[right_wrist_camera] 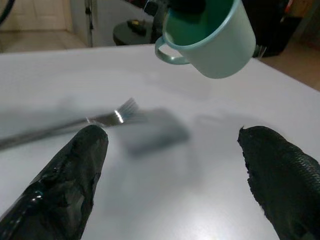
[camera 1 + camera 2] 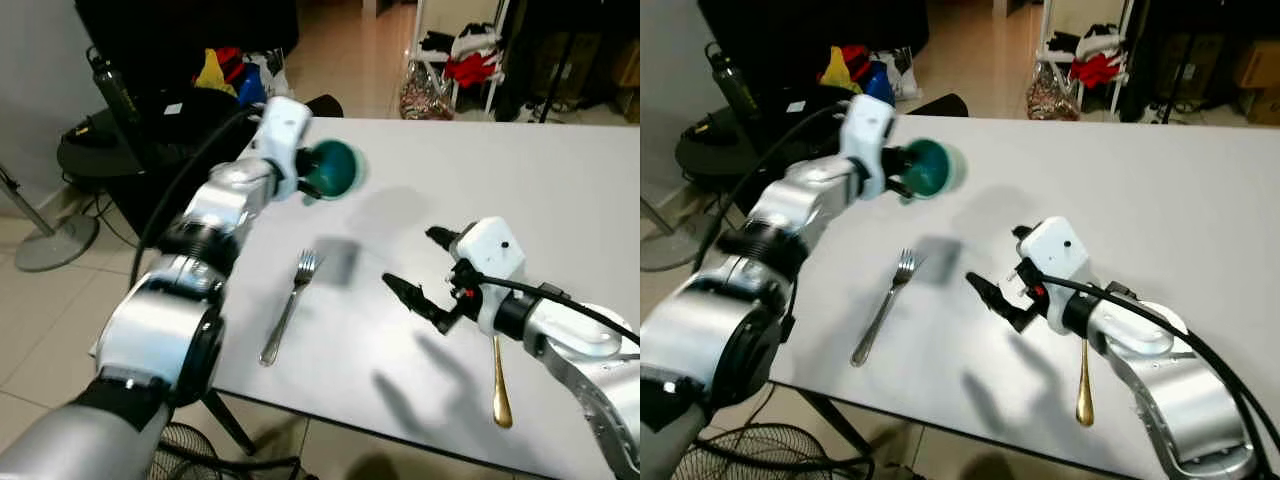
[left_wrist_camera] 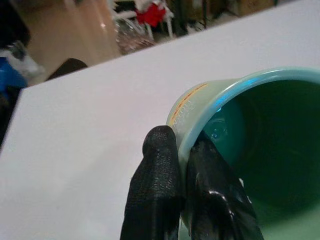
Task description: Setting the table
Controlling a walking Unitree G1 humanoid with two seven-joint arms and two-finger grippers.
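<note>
1. Mug (image 2: 333,167), teal with a light green outside, is hanging tilted in the air above the white table (image 2: 560,190), beyond the fork's tines, its mouth turned toward the robot.
2. Left gripper (image 3: 185,165) is holding the mug by the rim: one black finger is pressing on the outside wall, the other is sitting inside the mouth, and the two are pinched narrow on the wall between them.
3. Fork (image 2: 288,305), silver, is lying flat on the table, tines pointing away from the robot, near the table's near edge.
4. Right gripper (image 2: 425,270) is hovering well above the table to the right of the fork, its fingers (image 1: 75,175) spread wide with nothing between them; it is pointing toward the fork.
5. Spoon (image 2: 499,385), gold-coloured, is lying on the table to the right of the fork, partly under the right arm, its handle toward the near edge.
6. Floor fan (image 2: 45,245) is standing on the tiles left of the table.
</note>
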